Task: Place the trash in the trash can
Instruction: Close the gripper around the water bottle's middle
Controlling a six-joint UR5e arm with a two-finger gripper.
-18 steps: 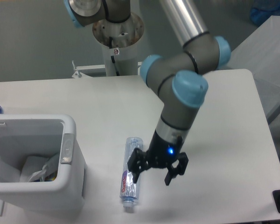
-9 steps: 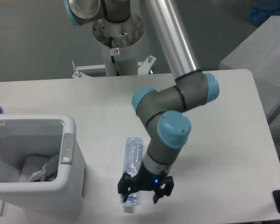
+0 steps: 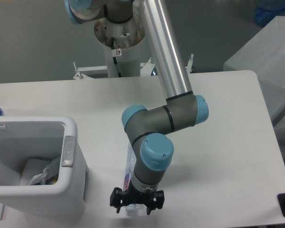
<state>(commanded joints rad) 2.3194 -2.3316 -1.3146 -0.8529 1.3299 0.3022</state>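
We see the clear plastic bottle [image 3: 128,177] with a red-purple label lying on its side near the table's front edge, largely hidden, its cap end towards the front; the white rectangular plastic trash can [image 3: 74,187] with rounded corners and a grey rim tab stands upright just to its left; inside the can we make out the crumpled clear plastic wrapper [image 3: 40,175].
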